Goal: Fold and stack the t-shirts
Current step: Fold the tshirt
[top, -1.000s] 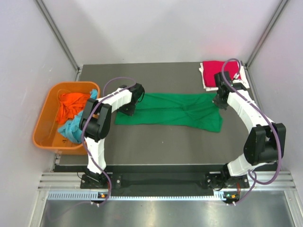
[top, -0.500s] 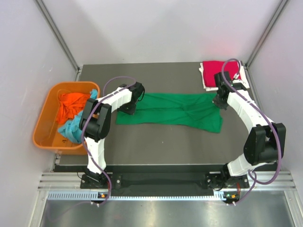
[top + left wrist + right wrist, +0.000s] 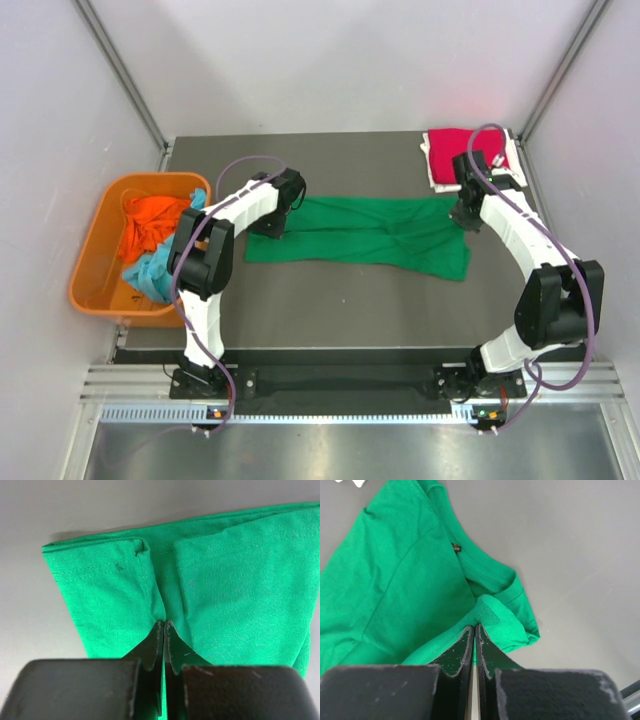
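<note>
A green t-shirt lies folded into a long band across the middle of the table. My left gripper is shut on its left end, pinching a fold of the green t-shirt between the fingertips. My right gripper is shut on the right end, near the collar of the green t-shirt, with cloth nipped between its fingertips. A folded crimson t-shirt rests at the back right corner. An orange t-shirt and a light blue t-shirt lie crumpled in the tub.
An orange plastic tub stands on the table's left end. A white cloth pokes out beneath the crimson shirt. Frame posts rise at the back corners, and grey walls close in both sides.
The left gripper has shifted slightly toward the back with the shirt's left end, drawing that corner up a little. The right arm has not moved.
</note>
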### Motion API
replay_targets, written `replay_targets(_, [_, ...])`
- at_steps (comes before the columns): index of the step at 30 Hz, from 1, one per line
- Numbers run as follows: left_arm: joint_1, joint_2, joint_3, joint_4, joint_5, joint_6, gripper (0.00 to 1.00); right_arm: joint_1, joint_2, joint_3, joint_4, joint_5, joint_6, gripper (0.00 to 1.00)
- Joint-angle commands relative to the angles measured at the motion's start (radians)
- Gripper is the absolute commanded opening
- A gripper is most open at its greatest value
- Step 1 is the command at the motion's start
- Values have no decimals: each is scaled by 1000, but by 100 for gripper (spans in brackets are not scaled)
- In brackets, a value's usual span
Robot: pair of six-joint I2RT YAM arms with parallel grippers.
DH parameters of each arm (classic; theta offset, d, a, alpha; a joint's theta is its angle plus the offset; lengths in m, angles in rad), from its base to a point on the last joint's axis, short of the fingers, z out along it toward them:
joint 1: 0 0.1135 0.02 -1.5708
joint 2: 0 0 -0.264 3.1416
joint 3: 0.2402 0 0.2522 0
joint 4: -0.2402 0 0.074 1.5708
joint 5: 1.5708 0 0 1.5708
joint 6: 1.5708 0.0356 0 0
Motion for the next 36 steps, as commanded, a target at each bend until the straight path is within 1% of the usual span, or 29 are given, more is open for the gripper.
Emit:
replay_targets(1, [8,-16,3,-12,-23,-9,0,-2,-32,61,45,28,-47,0])
replay_targets(4, [8,8,13,-17,-9,-5,0,17,11,111,51,22,-99,0])
replay_targets(9, [8,34,32,-8,-8,11,0,57,105,197,50,59,-195,0])
replay_targets(11, [8,47,45,-18,-11,11,0,62,131,237,53,45,-228,0])
replay_targets(13, [8,56,50,-31,-20,11,0,70,177,263,71,15,-293,0])
replay_targets(18, [9,63,55,-40,-38,9,0,71,234,285,94,-15,-337,0])
replay_targets(23, [9,74,68,-46,-35,20,1,71,318,332,86,4,-357,0])
replay_targets(25, [9,77,81,-46,-31,34,17,70,352,351,89,14,-358,0])
replay_targets(26, [9,74,88,-54,-24,41,23,70,363,359,90,17,-360,0])
replay_targets(27, [9,71,99,-63,-23,60,31,64,384,374,85,25,-348,0])
replay_targets(29, [8,57,133,-87,-34,75,37,54,402,398,54,42,-325,0])
replay_targets(32, [8,4,162,-90,-49,110,48,34,406,461,-14,63,-306,15])
replay_targets(33, [8,-30,168,-89,-58,136,50,33,392,486,-32,73,-292,23])
replay_targets(34, [6,-48,165,-74,-61,156,50,34,380,489,-48,77,-285,27])
replay_targets(35, [5,-85,159,-49,-58,222,50,33,349,487,-83,73,-257,30])
replay_targets(36, [5,-101,142,9,-35,260,50,33,334,474,-105,67,-234,33])
